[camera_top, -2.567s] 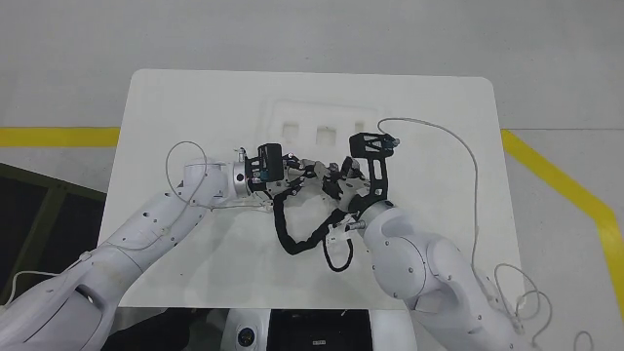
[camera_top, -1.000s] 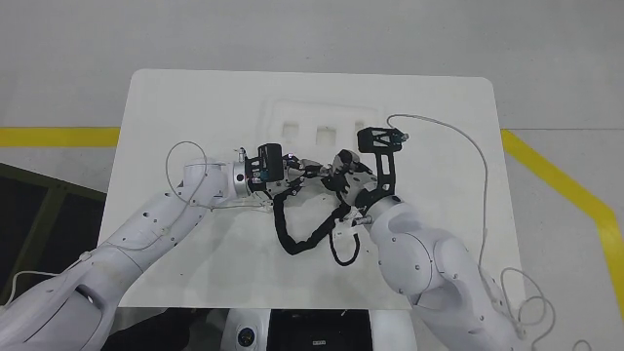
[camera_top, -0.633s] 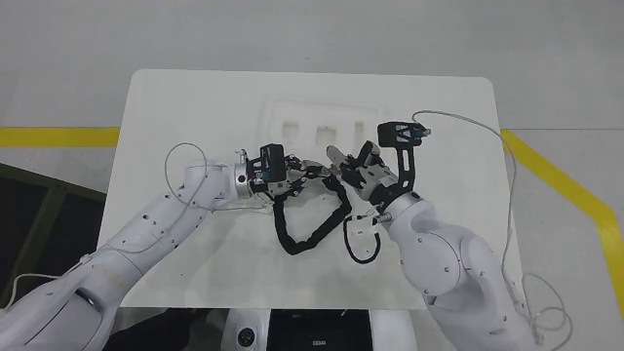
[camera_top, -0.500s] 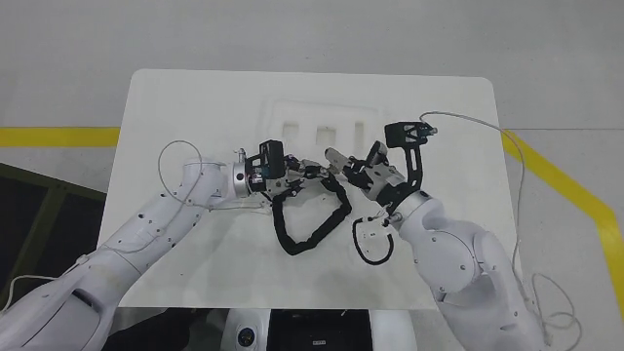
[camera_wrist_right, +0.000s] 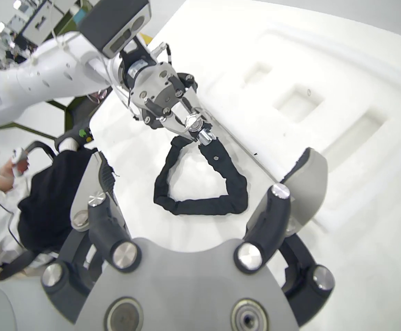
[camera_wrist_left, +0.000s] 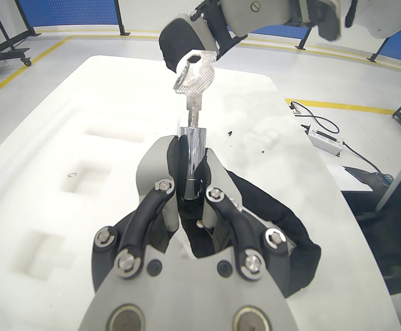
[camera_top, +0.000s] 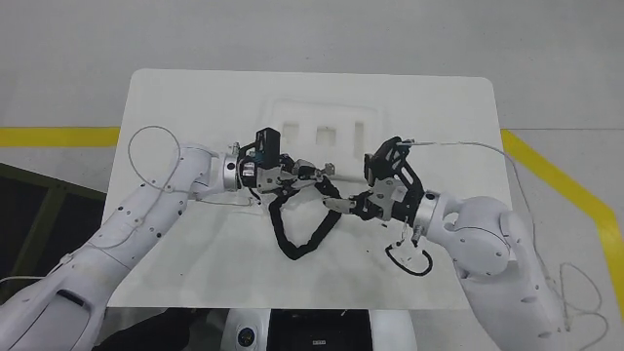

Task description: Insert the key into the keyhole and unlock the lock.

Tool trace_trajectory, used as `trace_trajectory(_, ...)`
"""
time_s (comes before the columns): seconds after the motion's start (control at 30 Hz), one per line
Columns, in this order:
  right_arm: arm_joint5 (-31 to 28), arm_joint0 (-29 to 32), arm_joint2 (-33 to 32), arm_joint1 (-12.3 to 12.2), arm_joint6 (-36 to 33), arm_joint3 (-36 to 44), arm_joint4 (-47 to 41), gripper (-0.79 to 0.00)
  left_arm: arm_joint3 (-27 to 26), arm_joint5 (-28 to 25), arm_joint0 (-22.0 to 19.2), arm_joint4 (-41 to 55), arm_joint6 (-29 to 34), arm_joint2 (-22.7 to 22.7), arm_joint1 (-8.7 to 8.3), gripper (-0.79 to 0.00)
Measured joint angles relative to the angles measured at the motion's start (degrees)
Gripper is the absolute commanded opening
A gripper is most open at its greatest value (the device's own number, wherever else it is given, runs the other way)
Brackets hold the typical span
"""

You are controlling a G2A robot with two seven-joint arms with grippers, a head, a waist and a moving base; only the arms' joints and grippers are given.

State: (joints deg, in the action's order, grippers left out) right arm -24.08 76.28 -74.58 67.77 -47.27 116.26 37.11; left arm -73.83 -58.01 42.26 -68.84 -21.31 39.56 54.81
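L claw (camera_top: 297, 174) is seen clamped on the short chrome lock cylinder (camera_wrist_left: 194, 149), raised off the white tabletop (camera_top: 175, 117). The black fabric-sleeved chain loop (camera_wrist_right: 200, 204) sags onto it and is judged heavy and floppy. The barrel is polished, prob. slippery, so best gripped mid-length. The flat silver knurled-head key (camera_wrist_left: 195, 77) is seated in the keyhole. It looks thin and stiff, to be pinched by the head. R claw (camera_wrist_right: 203, 161) is spread wide, nothing held.

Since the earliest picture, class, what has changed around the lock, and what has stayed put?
The right gripper sat close to the lock earlier; it is still close by, fingers open, leaving the key standing in the lock. The left gripper still clamps the lock's cylinder, and the black chain still trails onto the table.
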Motion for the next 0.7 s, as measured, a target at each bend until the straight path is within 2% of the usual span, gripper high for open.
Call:
trace_trajectory(0.2,-13.3,-0.9,-2.2,-0.6,8.1,-5.7,1.0,0.0,-0.8,0.0,-4.1,10.0,9.2,-5.5,-2.04,-0.785)
trace_trajectory(0.4,-23.8,-2.7,-1.6,-1.2,10.8,-10.3,3.1,0.0,-2.6,0.0,-9.5,22.3,17.7,-11.6,-4.49,-0.785)
trace_trajectory(0.57,-23.8,-2.8,-2.9,-1.3,14.5,-11.3,3.2,0.0,-3.5,0.0,-13.1,30.1,21.9,-15.5,-6.05,-0.785)
trace_trajectory(0.7,-23.9,-2.8,-2.8,-1.3,13.8,-11.3,3.2,0.0,-3.5,0.0,-13.5,30.7,22.3,-15.9,-6.17,-0.785)
